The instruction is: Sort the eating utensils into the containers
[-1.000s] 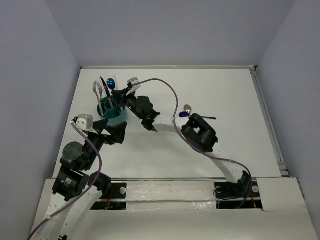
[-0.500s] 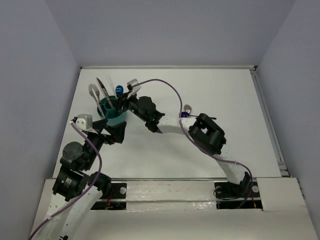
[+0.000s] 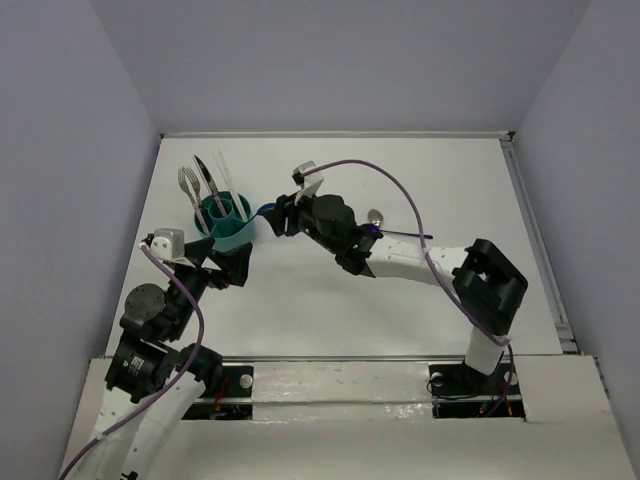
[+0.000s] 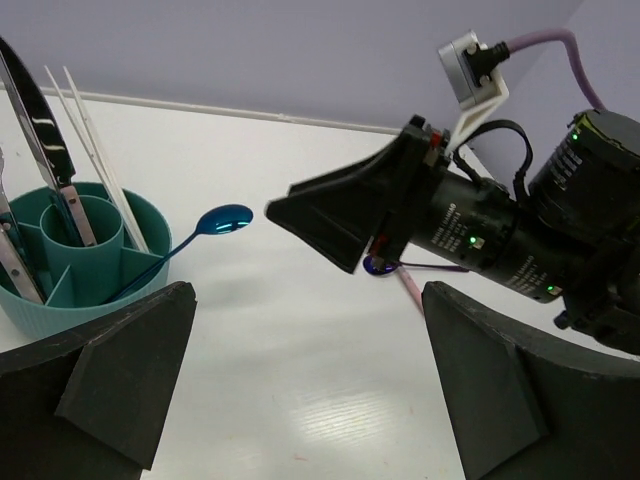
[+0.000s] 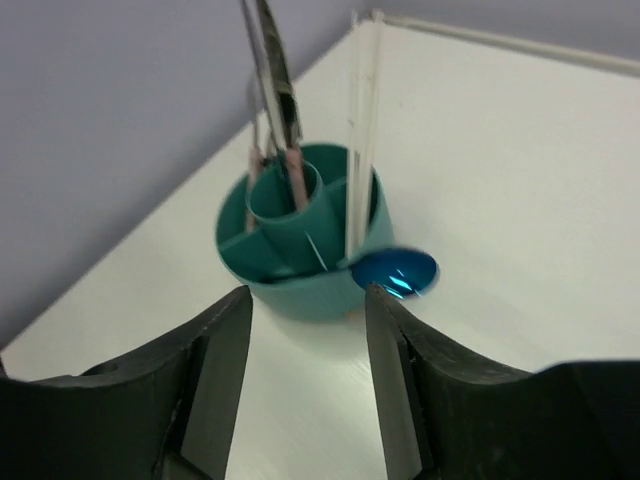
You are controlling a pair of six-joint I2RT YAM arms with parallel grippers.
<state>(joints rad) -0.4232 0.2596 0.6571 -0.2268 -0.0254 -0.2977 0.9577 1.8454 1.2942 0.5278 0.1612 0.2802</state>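
Standing at about 10 o'clock on the white worktop [image 3: 350, 320], the round teal caddy [image 3: 238, 238] holds a fork [image 3: 187, 183], a knife [image 3: 204, 175] and pale chopsticks [image 3: 226, 178], all rising well above its rim (the knife in the central tube, the chopsticks in an outer pocket). A shiny blue spoon [image 4: 224, 219] has its handle inside the caddy and leans out over the rim toward 3 o'clock, its bowl hanging just past the wall. The right gripper [image 5: 307, 295] hovers just beside that bowl, at the caddy's 3 o'clock, its jaws spread and holding nothing. The left gripper [image 4: 305, 295] sits at the caddy's 6 o'clock, jaws likewise wide apart and empty. A second spoon [image 3: 375, 214], silver-bowled, lies on the worktop farther toward 3 o'clock, well apart from the caddy and partly hidden behind the right arm.
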